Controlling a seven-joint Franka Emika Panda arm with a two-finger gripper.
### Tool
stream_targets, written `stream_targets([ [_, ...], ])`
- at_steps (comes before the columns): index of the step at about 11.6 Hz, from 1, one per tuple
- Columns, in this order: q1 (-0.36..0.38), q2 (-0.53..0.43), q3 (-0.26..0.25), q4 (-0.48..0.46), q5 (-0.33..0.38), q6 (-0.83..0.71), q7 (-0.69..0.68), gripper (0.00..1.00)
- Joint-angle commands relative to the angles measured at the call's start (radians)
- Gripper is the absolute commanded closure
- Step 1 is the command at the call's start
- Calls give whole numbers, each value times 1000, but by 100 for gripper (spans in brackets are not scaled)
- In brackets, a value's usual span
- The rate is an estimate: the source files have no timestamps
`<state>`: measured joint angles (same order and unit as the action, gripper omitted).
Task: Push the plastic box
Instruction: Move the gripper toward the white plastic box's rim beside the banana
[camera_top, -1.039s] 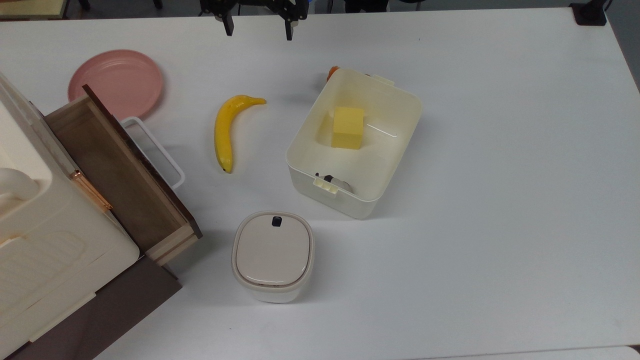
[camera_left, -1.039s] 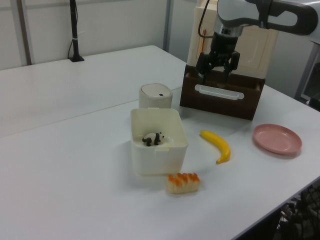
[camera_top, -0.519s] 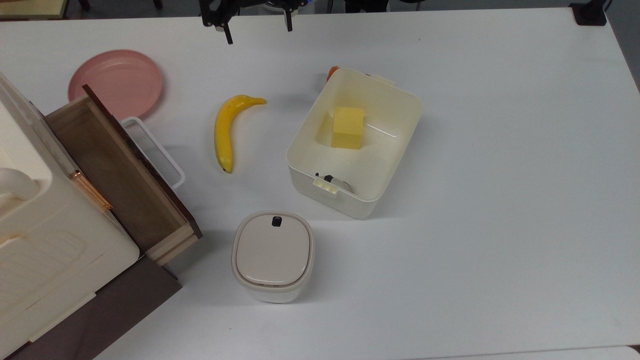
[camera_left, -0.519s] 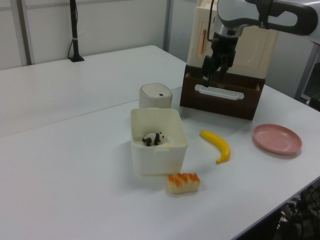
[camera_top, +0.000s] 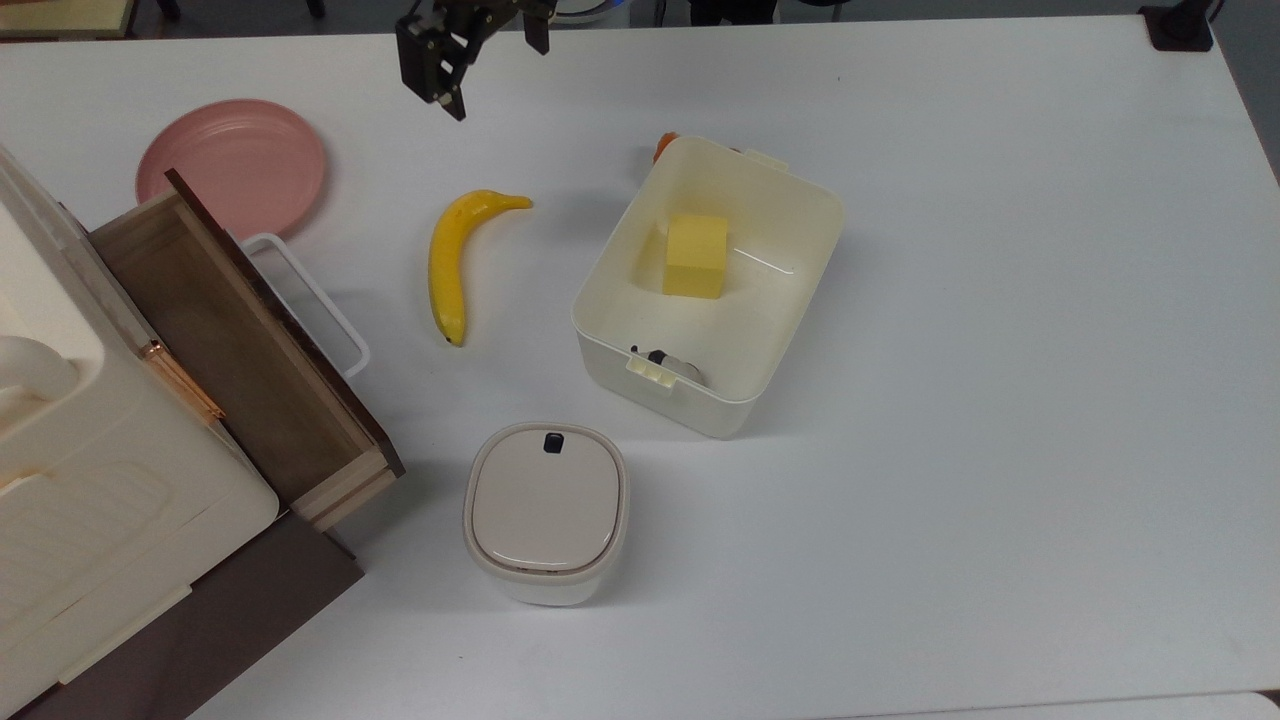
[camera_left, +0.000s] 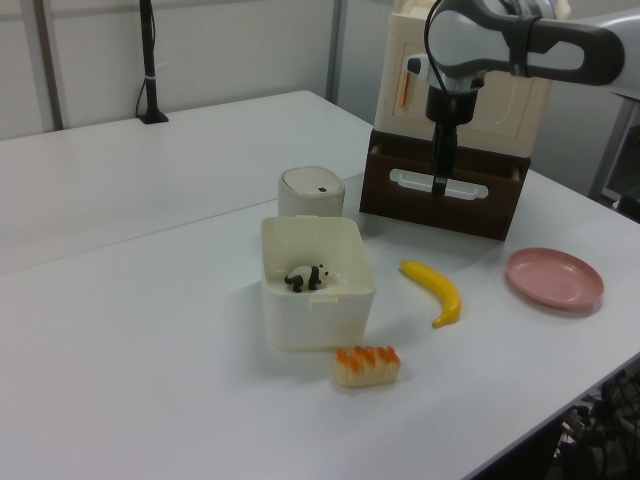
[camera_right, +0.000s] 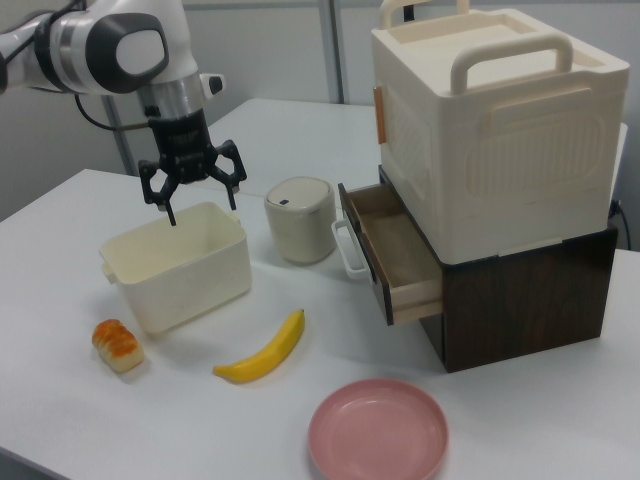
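Observation:
The plastic box (camera_top: 662, 392) is a cream-white tub standing open on the white table, near the middle of the top view. Inside lie a yellow block (camera_top: 696, 255) and a small panda toy (camera_left: 306, 277). My gripper (camera_top: 488, 62) hangs open in the air with nothing between its fingers, toward the top view's upper left of the box and past the banana's tip. In the right view the gripper (camera_right: 201, 202) only looks close to the box's (camera_right: 190, 285) far rim; it is high above the table and off to the side of the box, not touching it. In the left view the gripper (camera_left: 440, 170) shows edge-on in front of the cabinet, well behind the box (camera_left: 315, 320).
A banana (camera_top: 447, 265) lies to the top view's left of the box. An orange-topped roll (camera_left: 366, 365) sits against the box's short end. A beige-lidded container (camera_top: 546, 510), a pink plate (camera_top: 232, 165) and a cabinet with an open drawer (camera_top: 230, 340) stand nearby.
The gripper has turned about its wrist, so its fingers now line up diagonally in the top view and edge-on in the left view. The box and other things have not moved.

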<state>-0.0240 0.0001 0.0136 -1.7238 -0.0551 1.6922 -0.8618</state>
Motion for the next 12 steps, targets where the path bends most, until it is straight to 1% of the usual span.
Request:
stream_targets([
  [1, 15, -6, -4, -54, -29, 24, -123, 0],
  [3, 16, 1, 5, -101, -29, 119, -120, 0],
  [5, 16, 9, 34, -147, -28, 185, -115, 0],
  [6, 18, 15, 40, -160, -28, 207, -114, 0],
  [8, 21, 38, 42, -168, -28, 246, -114, 0],
  [9, 45, 52, 42, -178, -31, 274, -114, 0],
  [12, 58, 89, 40, -186, -32, 311, -114, 0],
])
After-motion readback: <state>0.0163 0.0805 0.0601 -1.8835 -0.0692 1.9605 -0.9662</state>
